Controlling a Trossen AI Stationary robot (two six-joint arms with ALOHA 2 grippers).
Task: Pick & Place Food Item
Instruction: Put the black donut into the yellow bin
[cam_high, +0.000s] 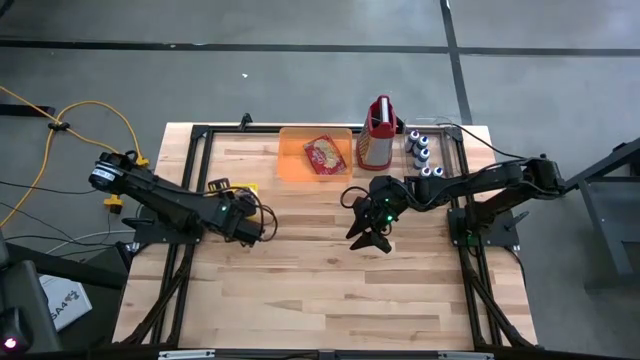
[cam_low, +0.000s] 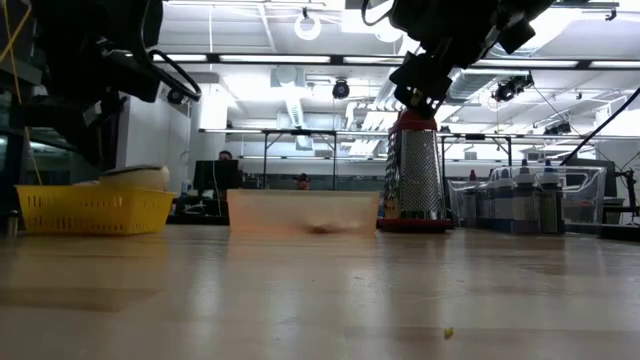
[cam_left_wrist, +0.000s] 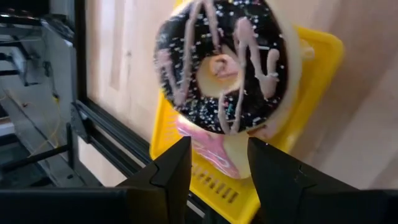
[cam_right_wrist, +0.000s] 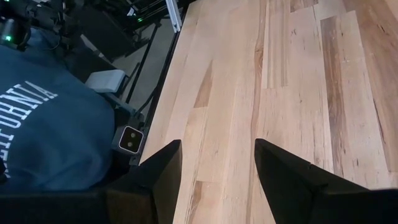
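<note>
A chocolate-iced donut (cam_left_wrist: 221, 62) with pink drizzle and white sprinkles fills the left wrist view, its iced face toward the camera. My left gripper (cam_left_wrist: 219, 146) is part open and empty above the yellow basket (cam_left_wrist: 314, 93), which stands near the table's left side (cam_high: 232, 188). A pink-iced piece (cam_left_wrist: 199, 146) lies in the basket below. My right gripper (cam_right_wrist: 217, 149) is open and empty, hanging over bare wood near the table's middle (cam_high: 368, 238). My left gripper holds nothing, with no part of the donut between the two fingers. The whole ring lies beyond the fingertips, resting in the yellow basket. The fingers themselves do not touch the donut.
An orange tray (cam_high: 292, 160) with a red food packet (cam_high: 325, 153) sits at the far edge. A metal grater (cam_high: 378, 135) and small bottles (cam_high: 420, 152) stand to its right. A person in a blue sweatshirt (cam_right_wrist: 43, 130) is at the near edge. Bare wood lies across the near half.
</note>
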